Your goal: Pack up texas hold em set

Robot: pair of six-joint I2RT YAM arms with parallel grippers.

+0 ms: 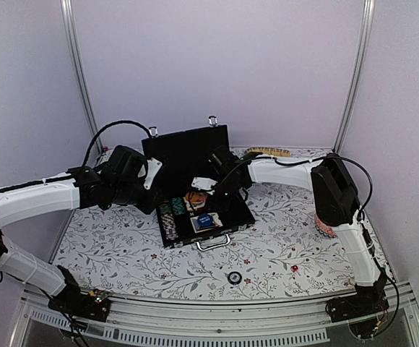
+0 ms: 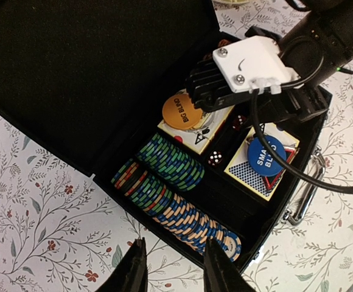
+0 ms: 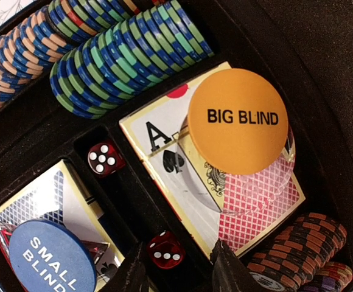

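The black case (image 1: 227, 225) lies open mid-table with its lid (image 1: 184, 148) up. Inside are rows of chips (image 2: 170, 164), two card decks, an orange "BIG BLIND" disc (image 3: 241, 120) and a blue "SMALL BLIND" disc (image 3: 50, 258). My right gripper (image 3: 176, 255) hangs open over the centre slot. A red die (image 3: 166, 249) lies loose between its fingers, and another die (image 3: 105, 159) sits farther along the slot. My left gripper (image 2: 175, 243) is open and holds nothing, hovering over the case's near-left wall by the blue-and-cream chips (image 2: 195, 222).
A black round disc (image 1: 234, 277) and a small red die (image 1: 294, 268) lie on the floral tablecloth in front of the case. A red patterned dish (image 1: 325, 228) sits partly behind the right arm. A woven straw mat (image 1: 267, 152) lies at the back right.
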